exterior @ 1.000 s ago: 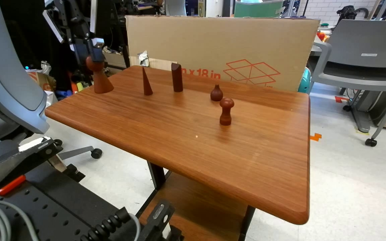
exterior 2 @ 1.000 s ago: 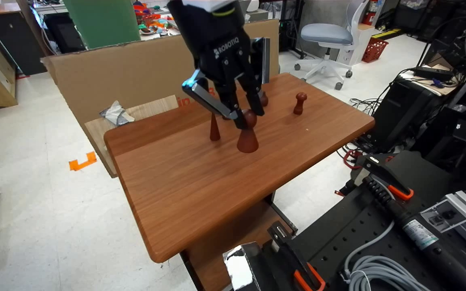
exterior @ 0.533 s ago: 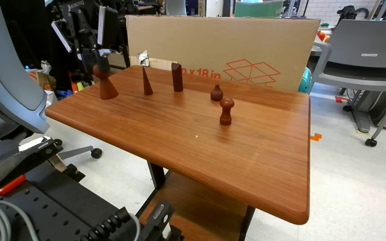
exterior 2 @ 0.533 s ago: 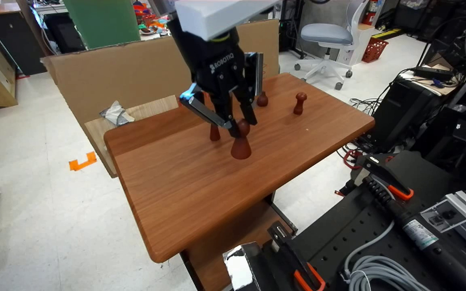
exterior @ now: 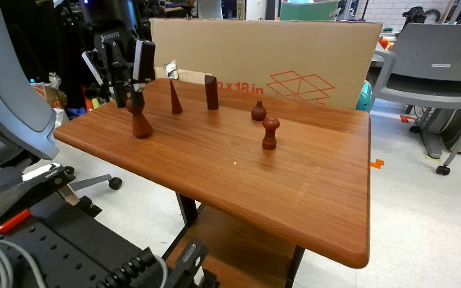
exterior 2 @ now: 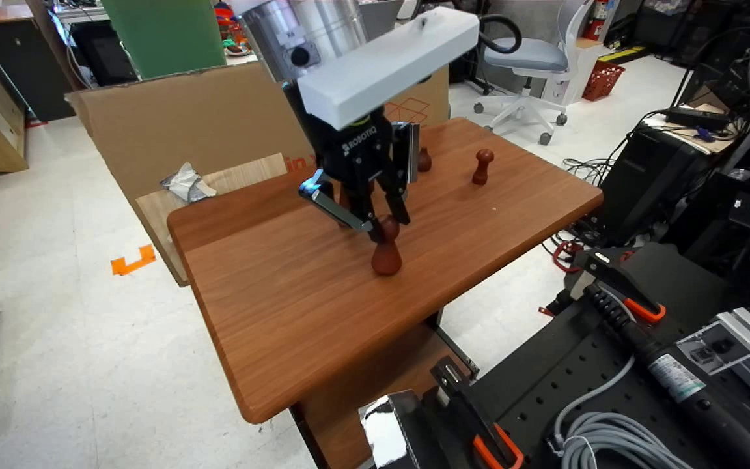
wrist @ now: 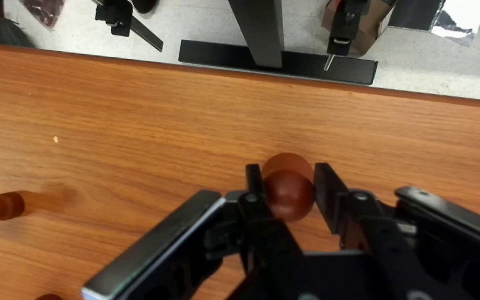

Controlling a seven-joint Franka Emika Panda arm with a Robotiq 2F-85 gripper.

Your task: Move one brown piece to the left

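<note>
Pawn (exterior: 141,127), reddish-brown and ball-headed, is held by its head in the claw (wrist: 288,180); its base rests on the counter (exterior 2: 271,299).

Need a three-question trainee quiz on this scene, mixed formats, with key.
1. Where does the black two-finger metal gripper hold the reddish-brown wooden piece with ball head and flared base? A) base; B) ball head; C) underside.
2. True or false: the slim, pointed reddish-brown wooden cone stands upright.
3. Besides the held piece, how many wooden pieces stand on the brown wooden tabletop?

Key: 1. B. 2. True. 3. Four: the cone, a dark slant-topped wooden post, a dark onion-shaped wooden piece and a reddish-brown mushroom-headed wooden piece.
</note>
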